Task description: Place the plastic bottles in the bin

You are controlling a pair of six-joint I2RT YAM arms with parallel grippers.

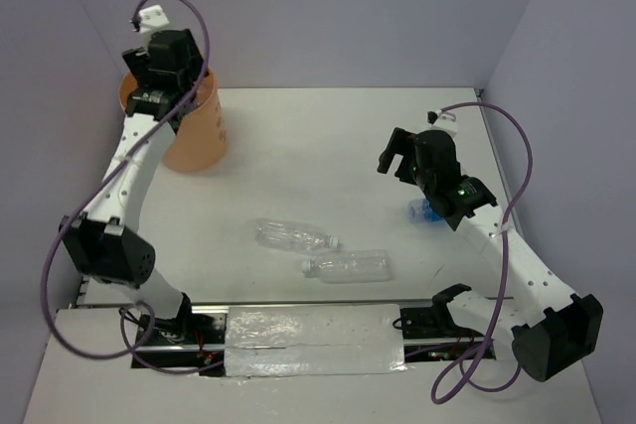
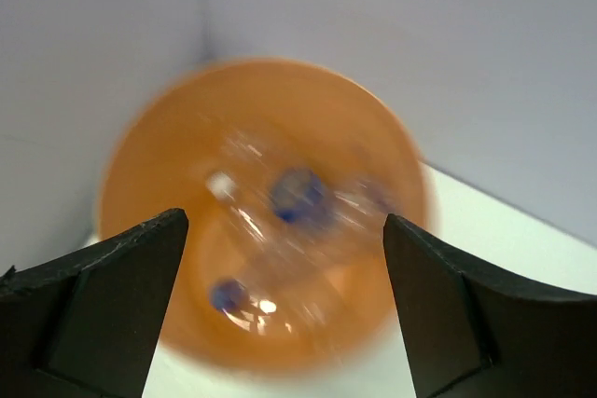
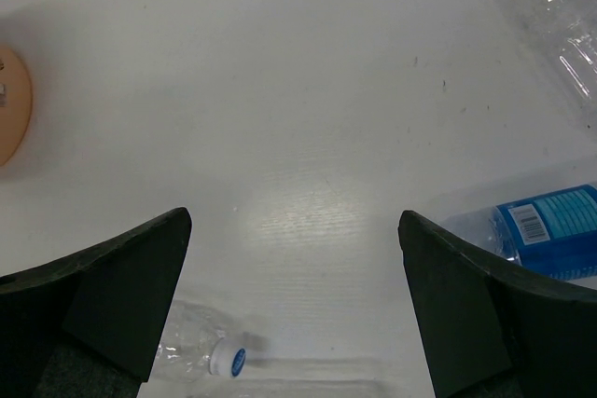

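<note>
White table (image 1: 328, 146), blurred bottles (image 2: 298, 198) in bin (image 2: 140, 170), labelled bottle (image 3: 548, 221) cut off

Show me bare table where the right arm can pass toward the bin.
Bare: the far table strip between the orange bin and the right gripper. Crowded: near centre, a clear bottle beside a second clear bottle, and the blue-labelled bottle near that gripper.

Rear overview; wrists down onto bin (image 2: 140, 170), table (image 3: 298, 118)

Three plastic bottles (image 1: 296, 235) on table (image 1: 318, 136); one bin (image 1: 199, 136), contents blurred, uncountable.
</note>
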